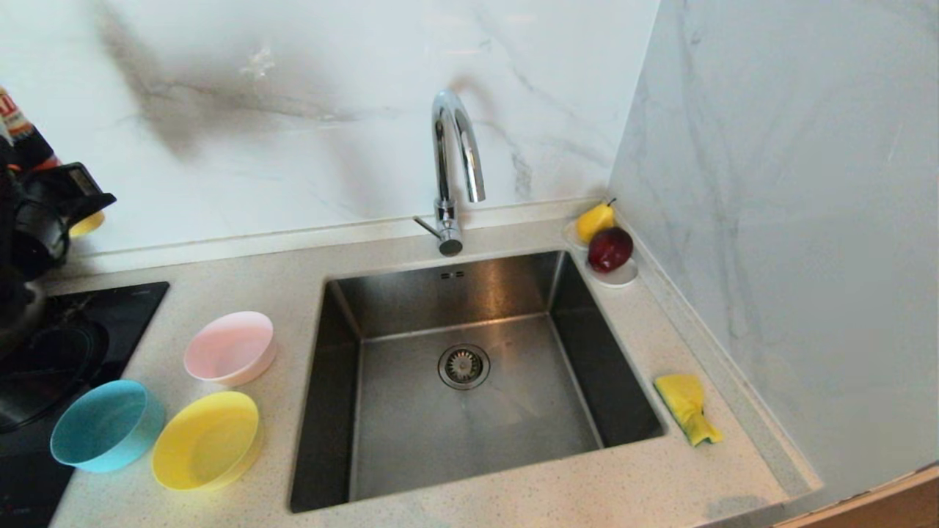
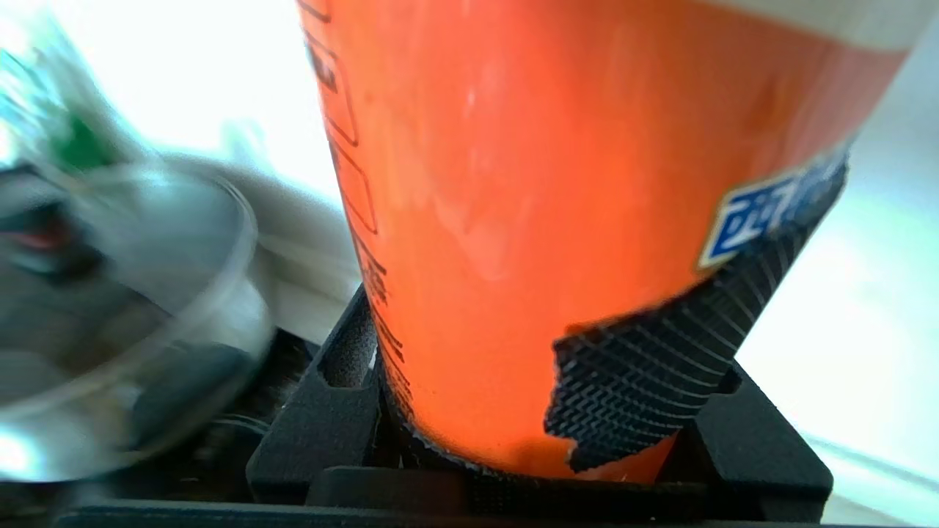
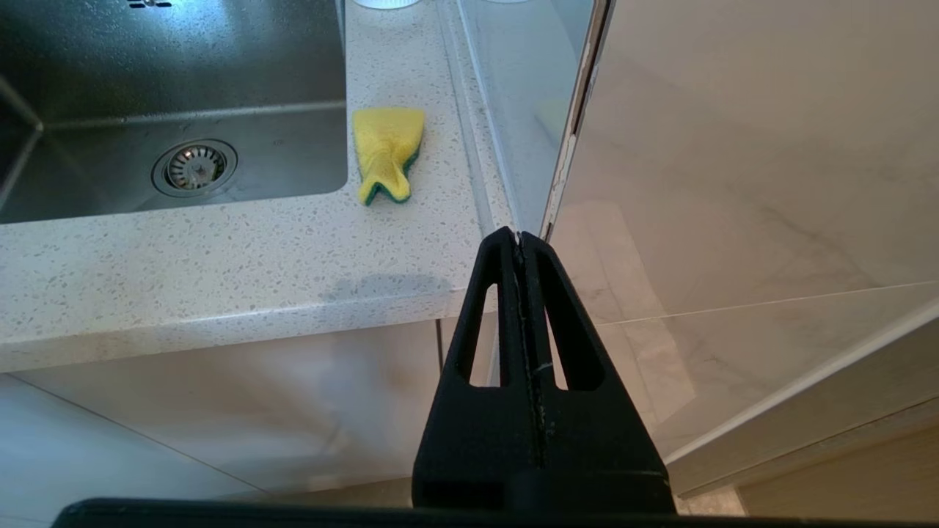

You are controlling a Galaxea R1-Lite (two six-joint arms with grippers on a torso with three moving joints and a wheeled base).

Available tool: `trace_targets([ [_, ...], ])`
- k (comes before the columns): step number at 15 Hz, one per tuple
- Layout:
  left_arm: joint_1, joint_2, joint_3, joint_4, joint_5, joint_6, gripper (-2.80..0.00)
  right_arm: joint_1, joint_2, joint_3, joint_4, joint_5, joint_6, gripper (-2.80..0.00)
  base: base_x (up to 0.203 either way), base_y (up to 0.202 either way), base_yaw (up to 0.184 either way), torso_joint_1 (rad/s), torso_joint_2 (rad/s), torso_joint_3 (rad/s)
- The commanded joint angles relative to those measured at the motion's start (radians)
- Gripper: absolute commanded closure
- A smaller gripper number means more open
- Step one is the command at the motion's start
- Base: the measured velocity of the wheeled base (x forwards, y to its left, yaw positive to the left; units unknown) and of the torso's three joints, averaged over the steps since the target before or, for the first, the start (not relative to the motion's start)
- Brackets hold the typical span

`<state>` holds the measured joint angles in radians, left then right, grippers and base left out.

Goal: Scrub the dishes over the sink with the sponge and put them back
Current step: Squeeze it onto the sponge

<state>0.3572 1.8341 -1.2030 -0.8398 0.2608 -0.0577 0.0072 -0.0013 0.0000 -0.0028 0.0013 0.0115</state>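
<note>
Three bowls stand on the counter left of the sink (image 1: 477, 293): pink (image 1: 229, 347), light blue (image 1: 106, 424) and yellow (image 1: 207, 438). The yellow-and-green sponge (image 1: 687, 407) (image 3: 386, 152) lies on the counter right of the sink. At the far left edge, above the cooktop, my left gripper (image 1: 51, 213) (image 2: 557, 293) is shut on an orange container (image 2: 557, 183) with a blue label; its top shows in the head view (image 1: 22, 139). My right gripper (image 3: 519, 236) is shut and holds nothing. It hangs below the counter's front edge near the right wall, out of the head view.
A curved chrome tap (image 1: 455, 161) rises behind the sink. A white saucer (image 1: 620, 277) with a yellow pear (image 1: 594, 220) and a red apple (image 1: 609, 249) sits in the back right corner. A black cooktop (image 1: 95, 315) and a glass-lidded pot (image 2: 125, 308) are at the left. A marble wall (image 1: 792, 220) closes the right side.
</note>
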Motion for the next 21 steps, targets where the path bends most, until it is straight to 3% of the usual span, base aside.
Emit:
trace_targets([
  [1, 0.0, -0.233, 0.033, 0.095, -0.018, -0.002, 0.0, -0.001, 0.0, 0.0, 0.0, 0.0, -0.001, 0.0, 0.0, 0.0, 0.0, 0.0, 0.0, 0.0],
  [6, -0.005, -0.54, 0.062, 0.42, -0.13, -0.002, 0.0, 0.0, 0.0, 0.0, 0.0, 0.0, -0.001, 0.0, 0.0, 0.0, 0.0, 0.0, 0.0, 0.0],
  [11, -0.007, -0.745, 0.034, 0.654, -0.341, 0.018, 0.0, 0.0, 0.0, 0.0, 0.0, 0.0, -0.001, 0.0, 0.0, 0.0, 0.0, 0.0, 0.0, 0.0],
  [14, -0.007, -0.829, 0.031, 0.817, -0.481, 0.139, 0.0, 0.0, 0.0, 0.0, 0.0, 0.0, -0.001, 0.0, 0.0, 0.0, 0.0, 0.0, 0.0, 0.0],
  [16, -0.041, -0.844, 0.033, 0.877, -0.525, 0.199, 0.0, 0.0, -0.002, 0.0, 0.0, 0.0, 0.0, 0.0, 0.0, 0.0, 0.0, 0.0, 0.0, 0.0],
  [19, -0.166, -0.834, 0.032, 0.925, -0.534, 0.399, 0.0, 0.0, 0.0, 0.0, 0.0, 0.0, -0.001, 0.0, 0.0, 0.0, 0.0, 0.0, 0.0, 0.0],
  [21, -0.246, -0.819, 0.03, 0.922, -0.498, 0.51, 0.0, 0.0, 0.0, 0.0, 0.0, 0.0, 0.0, 0.0, 0.0, 0.0, 0.0, 0.0, 0.0, 0.0],
])
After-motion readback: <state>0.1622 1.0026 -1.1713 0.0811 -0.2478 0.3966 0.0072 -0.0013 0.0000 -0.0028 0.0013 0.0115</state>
